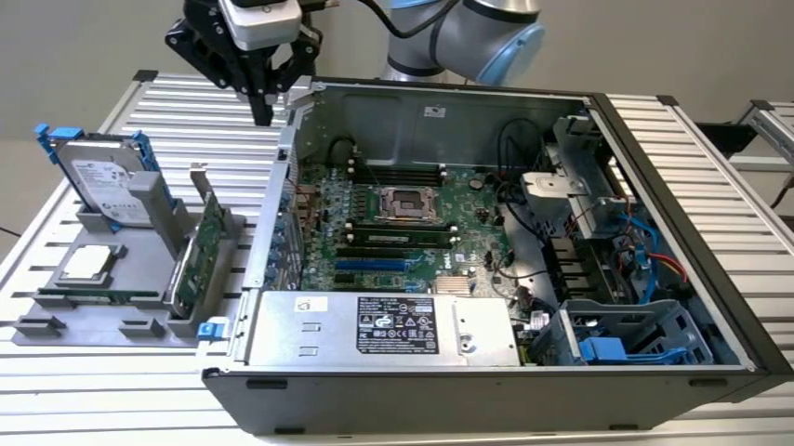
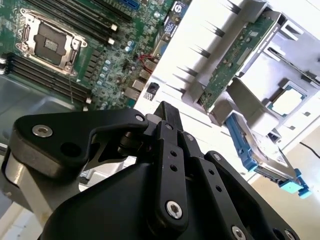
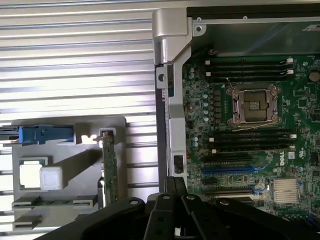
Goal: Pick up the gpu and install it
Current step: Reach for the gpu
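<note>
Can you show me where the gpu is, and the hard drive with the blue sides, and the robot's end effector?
gpu [image 1: 199, 262]: exterior view, on its green board face.
hard drive [image 1: 106, 181]: exterior view, on its silver flat face.
end effector [image 1: 260, 113]: exterior view, midway between its black fingertips.

ribbed bare-metal table [image 1: 162, 102] with a dull satin sheen, gripper [image 2: 168, 109] fingers matt black with shiny little screw heads, gpu [image 1: 203, 249] slightly glossy green board, matt grey plastic holder [image 1: 112, 327], hard drive [image 1: 110, 181] silvery metal, blue plastic rails [image 1: 47, 139], case [image 1: 496, 400] matt dark grey outside
</note>
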`<state>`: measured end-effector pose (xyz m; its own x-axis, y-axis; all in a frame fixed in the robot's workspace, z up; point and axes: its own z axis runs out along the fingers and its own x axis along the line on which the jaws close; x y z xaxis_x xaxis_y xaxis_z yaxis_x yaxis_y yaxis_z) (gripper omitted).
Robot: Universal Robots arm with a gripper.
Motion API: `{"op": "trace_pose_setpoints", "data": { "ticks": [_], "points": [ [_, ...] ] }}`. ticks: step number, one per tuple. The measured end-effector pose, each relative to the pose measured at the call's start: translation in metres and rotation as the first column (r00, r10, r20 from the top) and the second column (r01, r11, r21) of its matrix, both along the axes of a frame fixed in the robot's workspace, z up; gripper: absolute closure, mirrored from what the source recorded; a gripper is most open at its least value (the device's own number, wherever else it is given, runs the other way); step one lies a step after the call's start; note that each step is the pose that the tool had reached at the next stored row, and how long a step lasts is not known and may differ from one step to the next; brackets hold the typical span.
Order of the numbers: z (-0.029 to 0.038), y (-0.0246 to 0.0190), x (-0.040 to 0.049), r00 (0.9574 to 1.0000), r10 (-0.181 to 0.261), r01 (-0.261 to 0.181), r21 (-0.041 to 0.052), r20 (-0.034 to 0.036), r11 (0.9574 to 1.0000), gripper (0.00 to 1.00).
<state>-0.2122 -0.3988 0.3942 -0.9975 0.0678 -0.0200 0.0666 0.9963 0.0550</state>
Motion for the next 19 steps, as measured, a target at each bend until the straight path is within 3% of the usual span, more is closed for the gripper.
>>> {"op": "trace_pose_setpoints", "data": {
  "ticks": [19],
  "points": [
    [0.0000,0.0000,-0.0223,1.0000,0.000,0.000,0.0022,0.0000,1.0000,1.00]
  ]
}}
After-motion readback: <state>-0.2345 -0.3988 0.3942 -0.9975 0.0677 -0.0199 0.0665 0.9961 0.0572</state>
